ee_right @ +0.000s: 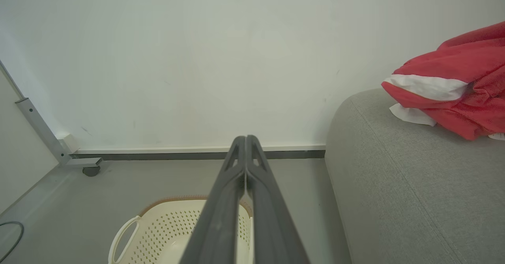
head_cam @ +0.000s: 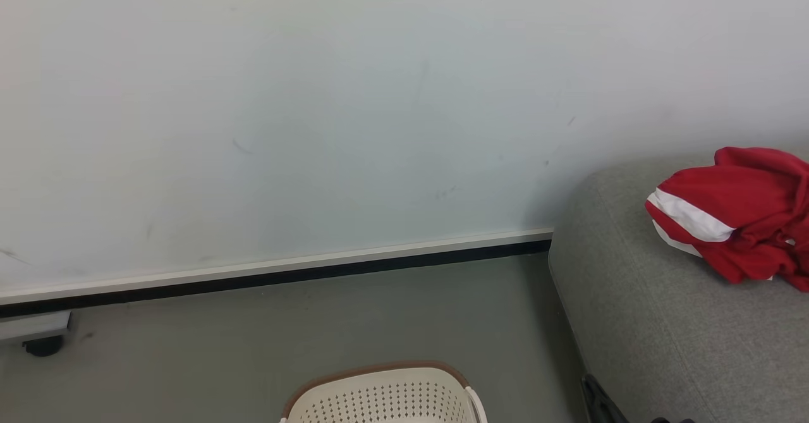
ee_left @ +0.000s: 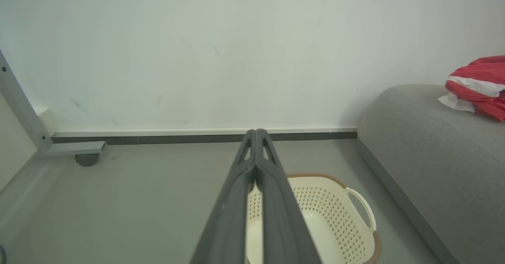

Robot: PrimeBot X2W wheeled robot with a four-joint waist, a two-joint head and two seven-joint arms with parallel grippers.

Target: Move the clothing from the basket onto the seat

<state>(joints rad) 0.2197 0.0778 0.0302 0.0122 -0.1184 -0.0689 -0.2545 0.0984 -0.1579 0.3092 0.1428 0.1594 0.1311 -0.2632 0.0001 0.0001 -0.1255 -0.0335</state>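
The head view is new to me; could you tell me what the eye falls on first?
The bright red clothing, bunched on the grey seat at the right, stands out against the pale wall. At bottom centre the cream basket stands on the floor. In their wrist views, the left gripper and right gripper are shut.

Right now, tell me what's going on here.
Nothing is being handled at this moment. The red clothing lies bunched on the grey seat, near the wall. The basket stands on the floor beside the seat, and the part of its inside that can be seen is bare plastic. The left fingers and the right fingers are both pressed shut on nothing, held above the basket and pointing toward the wall. By how things lie, the move looks done.
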